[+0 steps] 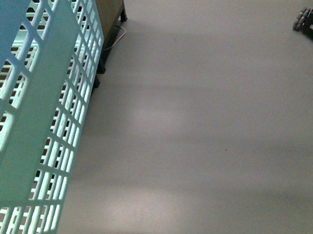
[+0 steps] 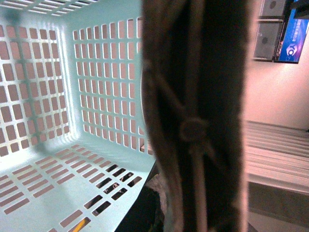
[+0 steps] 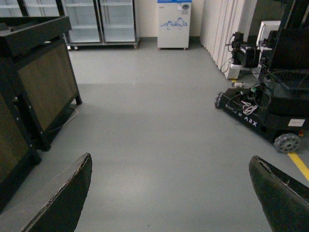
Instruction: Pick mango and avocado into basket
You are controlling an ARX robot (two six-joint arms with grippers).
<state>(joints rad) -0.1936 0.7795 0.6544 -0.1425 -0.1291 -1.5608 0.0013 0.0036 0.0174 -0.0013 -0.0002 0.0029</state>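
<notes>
A: Front view, left half of frame: basket (image 1: 32,133), turquoise lattice wall, tilted, very close to the lens. Rest of frame: grey floor (image 1: 213,134).

B: Noted. Top of frame, left of centre: dark cabinet (image 1: 109,11) on legs, just behind the basket's far end. White cable (image 1: 116,41) at its foot. Upper right corner: black wheeled object (image 1: 308,20), well apart from the basket.

A: Left wrist view: looks into the basket, onto slotted floor and walls. Brown handle (image 2: 198,121) right against the lens, blurred, with a round stud at mid-length. Lit blue screen (image 2: 294,41) beyond, on a pale wall.

B: Left fingers?

A: Not made out, hidden or lost in the blur by the handle. Cannot tell whether apart or closed.

B: Right gripper (image 3: 170,159): fingers (image 3: 63,198) dark, worn at the edges, spread wide apart over bare floor. Same cabinet to one side, black base lettered ARX (image 3: 260,113) to the other. Glass-door fridges (image 3: 101,21) and a white unit (image 3: 174,24) against the far wall.
</notes>
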